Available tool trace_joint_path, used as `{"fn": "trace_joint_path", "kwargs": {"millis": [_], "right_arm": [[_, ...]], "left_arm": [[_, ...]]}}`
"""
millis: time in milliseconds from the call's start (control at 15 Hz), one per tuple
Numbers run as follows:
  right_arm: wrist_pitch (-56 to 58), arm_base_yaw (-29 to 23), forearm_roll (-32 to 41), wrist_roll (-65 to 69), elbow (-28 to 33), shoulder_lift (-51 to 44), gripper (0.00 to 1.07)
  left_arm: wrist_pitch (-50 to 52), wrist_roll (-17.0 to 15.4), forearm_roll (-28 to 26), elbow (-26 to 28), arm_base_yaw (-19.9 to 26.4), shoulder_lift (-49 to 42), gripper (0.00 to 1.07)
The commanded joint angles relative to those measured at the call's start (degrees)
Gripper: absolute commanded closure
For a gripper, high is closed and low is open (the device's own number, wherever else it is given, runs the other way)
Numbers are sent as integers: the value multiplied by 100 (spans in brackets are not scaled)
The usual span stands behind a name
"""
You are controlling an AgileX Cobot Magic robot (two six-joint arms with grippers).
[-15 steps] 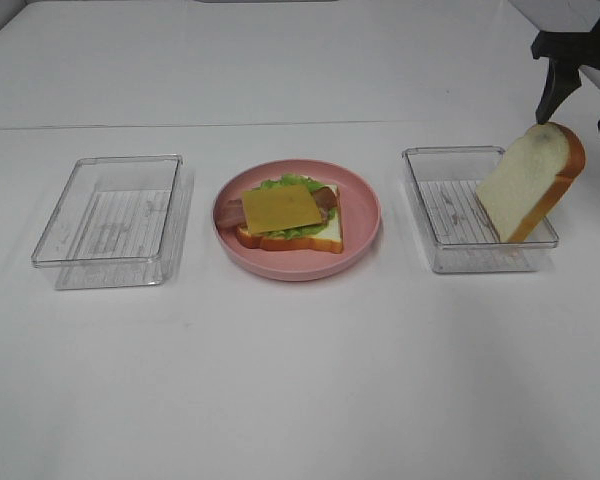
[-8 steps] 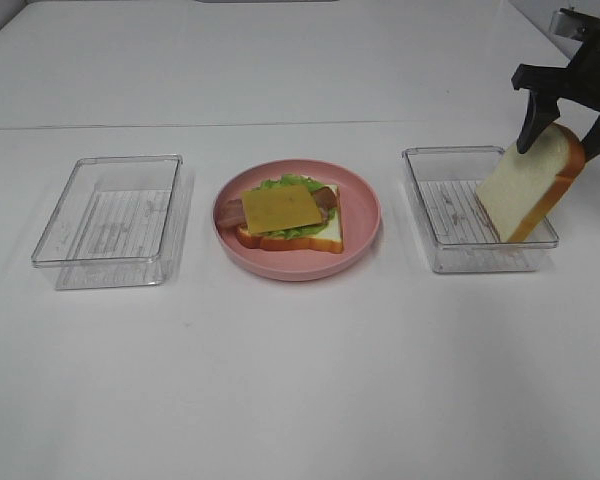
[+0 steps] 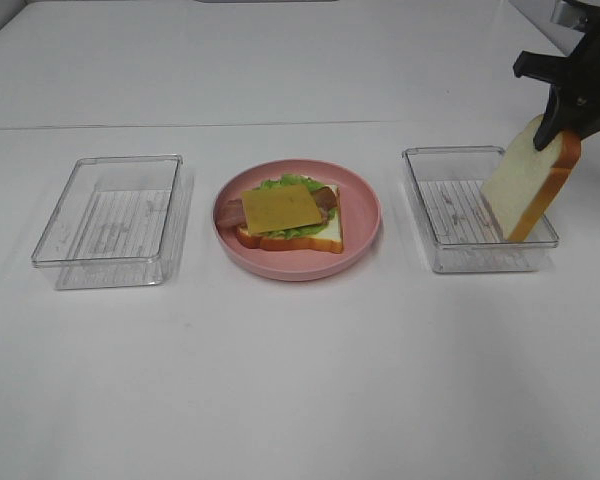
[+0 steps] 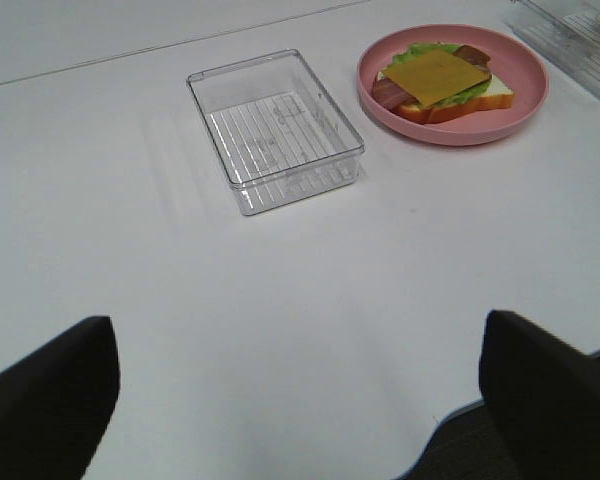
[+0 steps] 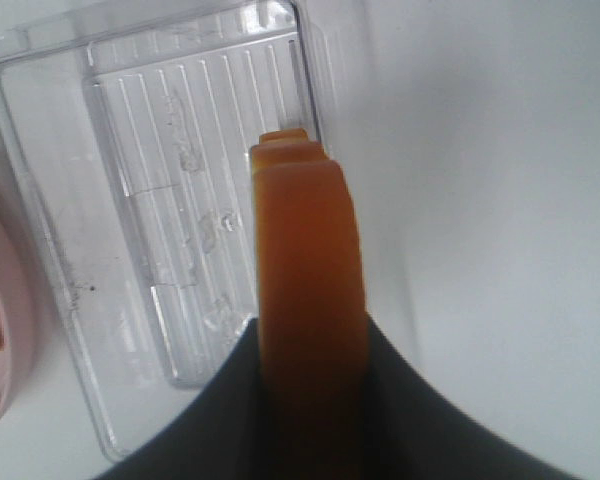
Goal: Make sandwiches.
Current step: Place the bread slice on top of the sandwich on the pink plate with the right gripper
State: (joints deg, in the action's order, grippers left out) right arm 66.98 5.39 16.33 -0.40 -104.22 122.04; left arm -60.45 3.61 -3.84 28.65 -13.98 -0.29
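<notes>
Sandwich (image 3: 285, 212): open on the pink plate (image 3: 365, 222), needs its top.
Bread slice (image 3: 530, 180): leans in your right tray (image 3: 450, 215).
Right pincer (image 3: 560, 128): pinching the crust; lift straight.
Left pincer (image 4: 290, 400): wide, holding nothing.

Pink plate (image 3: 365, 232); yellow cheese (image 3: 281, 209); orange-crusted white bread slice (image 3: 528, 182); clear ribbed trays (image 3: 108, 222).

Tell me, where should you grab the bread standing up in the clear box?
Pinch the bread slice at its top crust edge, coming down from above. It leans upright against the right side of the clear box, and most of it sticks up free, up to that thin top edge. The right gripper fingers already sit on either side of it there.
</notes>
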Motion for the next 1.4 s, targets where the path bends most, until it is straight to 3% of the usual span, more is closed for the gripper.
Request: {"fn": "trace_joint_path", "kwargs": {"millis": [67,333,600,733,933,1400], "right_arm": [[155,-11,453,-281,-17,-281,107],[430,-80,2200,-888,6,-602,107],[-378,-917,2744,-1054,527,-602,107],[-1037,-1358,3432,-1261,791,-567,107],[-1478,-1799,4039,-1341,814,-269,107],[-1770,-1942,4933,-1226,814,756,107]], "left_arm": [[52,0,-23,-6,-11,-132,14],[52,0,-23,-6,-11,-132,14],[52,0,-23,-6,-11,-132,14],[52,0,-23,-6,-11,-132,14],[52,0,-23,-6,-11,-132,14],[52,0,-23,-6,-11,-132,14]]}}
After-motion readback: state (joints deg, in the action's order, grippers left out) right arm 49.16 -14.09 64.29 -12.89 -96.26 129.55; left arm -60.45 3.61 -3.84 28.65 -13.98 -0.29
